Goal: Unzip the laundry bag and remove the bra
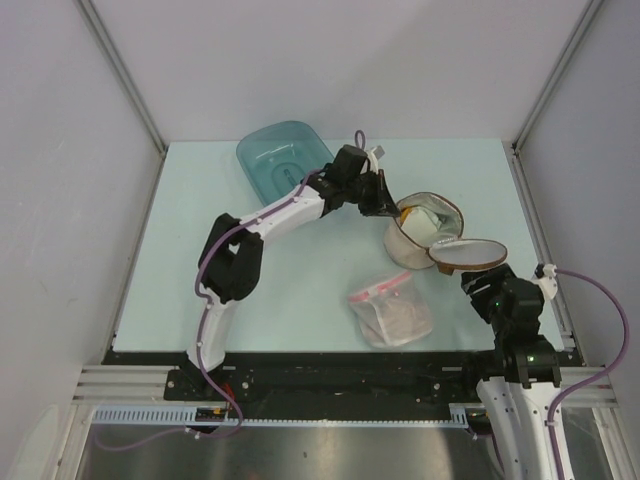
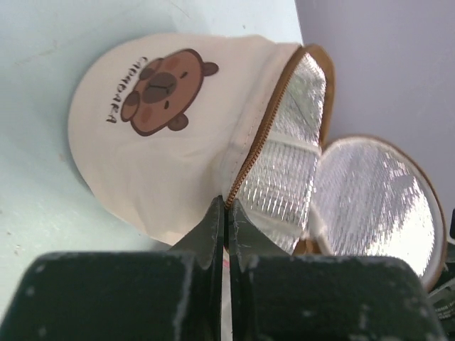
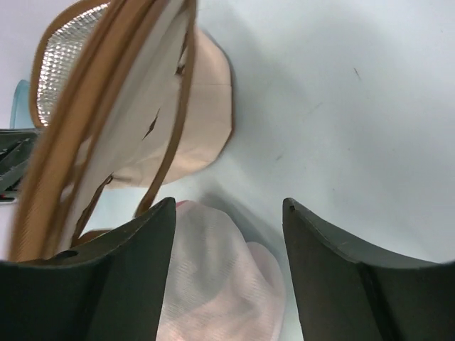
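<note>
The laundry bag point(image 1: 412, 243) stands unzipped at mid-table, a beige dome with a brown zip edge. Its round lid half point(image 1: 468, 252) hangs open to the right. In the left wrist view the bag point(image 2: 156, 142) shows a capybara print, and silvery mesh lines both halves. My left gripper point(image 1: 385, 205) point(image 2: 227, 207) is shut on the bag's zip rim at its left side. My right gripper point(image 1: 476, 287) point(image 3: 227, 206) is open and empty, just near of the lid point(image 3: 135, 106). The bra is hidden; only pale material and something orange-yellow show inside the bag.
A teal tub point(image 1: 283, 158) lies at the back, behind the left arm. A clear plastic bag point(image 1: 392, 310) with a pink zip strip holds pale cloth in front of the laundry bag, to the left of my right gripper point(image 3: 213, 284). Walls close in the table's sides.
</note>
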Controlling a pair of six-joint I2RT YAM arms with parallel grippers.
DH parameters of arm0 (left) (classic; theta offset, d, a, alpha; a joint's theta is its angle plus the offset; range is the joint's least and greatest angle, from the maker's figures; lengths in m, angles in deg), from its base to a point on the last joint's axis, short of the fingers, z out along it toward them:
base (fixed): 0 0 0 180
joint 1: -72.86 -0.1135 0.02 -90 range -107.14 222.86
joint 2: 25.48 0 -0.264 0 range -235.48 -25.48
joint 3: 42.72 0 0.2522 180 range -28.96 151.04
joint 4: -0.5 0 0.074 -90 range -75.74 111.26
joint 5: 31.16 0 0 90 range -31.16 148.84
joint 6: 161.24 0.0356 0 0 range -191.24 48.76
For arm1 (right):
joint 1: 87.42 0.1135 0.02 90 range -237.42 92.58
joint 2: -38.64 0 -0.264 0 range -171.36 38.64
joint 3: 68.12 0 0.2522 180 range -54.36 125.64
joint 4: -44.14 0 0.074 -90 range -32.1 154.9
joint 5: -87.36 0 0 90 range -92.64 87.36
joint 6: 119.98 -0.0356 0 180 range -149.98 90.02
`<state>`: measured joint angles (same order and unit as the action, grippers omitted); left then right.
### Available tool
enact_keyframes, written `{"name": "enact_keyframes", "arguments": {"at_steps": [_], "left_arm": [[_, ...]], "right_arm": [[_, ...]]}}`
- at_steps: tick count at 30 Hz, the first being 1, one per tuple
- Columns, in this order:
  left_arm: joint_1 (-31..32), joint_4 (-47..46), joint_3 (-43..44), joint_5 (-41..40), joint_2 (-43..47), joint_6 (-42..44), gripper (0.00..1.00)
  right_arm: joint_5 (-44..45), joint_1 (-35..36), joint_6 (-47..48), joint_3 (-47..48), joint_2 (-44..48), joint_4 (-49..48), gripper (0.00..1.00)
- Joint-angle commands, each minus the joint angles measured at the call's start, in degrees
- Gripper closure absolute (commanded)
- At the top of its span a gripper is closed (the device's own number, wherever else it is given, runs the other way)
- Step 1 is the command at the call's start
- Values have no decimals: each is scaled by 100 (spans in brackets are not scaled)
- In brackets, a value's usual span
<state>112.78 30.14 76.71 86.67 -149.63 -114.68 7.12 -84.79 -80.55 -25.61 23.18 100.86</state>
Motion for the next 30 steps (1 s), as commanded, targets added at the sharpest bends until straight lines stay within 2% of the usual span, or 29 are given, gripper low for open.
{"name": "enact_keyframes", "arguments": {"at_steps": [1,5,8,10,16,22,24,27,29,30], "left_arm": [[7,-226,24,-243,515,-24,99],[24,-103,-46,-550,638,2,99],[24,-190,-143,-621,700,-50,100],[42,-208,-169,-656,718,-68,100],[77,-217,-169,-692,656,-94,99],[103,-278,-301,-665,726,-103,100],[104,-287,-345,-665,753,-77,100],[95,-270,-424,-657,788,-33,100],[95,-287,-503,-639,805,-33,100],[95,-296,-555,-639,805,-42,100]], "right_arm": [[262,-17,-164,551,96,125,34],[1043,-17,-85,1184,473,64,41],[1308,-17,-24,1422,913,-304,46],[1266,-17,29,1536,818,-498,50],[-356,-17,38,1669,-455,-1578,48],[-1738,298,537,1686,-2266,-2441,47],[-1531,711,653,1678,-2732,-2214,47],[-223,1020,715,1616,-2848,-1511,45],[323,1002,810,1528,-2796,-1325,38],[394,924,846,1485,-2804,-1308,31]]}}
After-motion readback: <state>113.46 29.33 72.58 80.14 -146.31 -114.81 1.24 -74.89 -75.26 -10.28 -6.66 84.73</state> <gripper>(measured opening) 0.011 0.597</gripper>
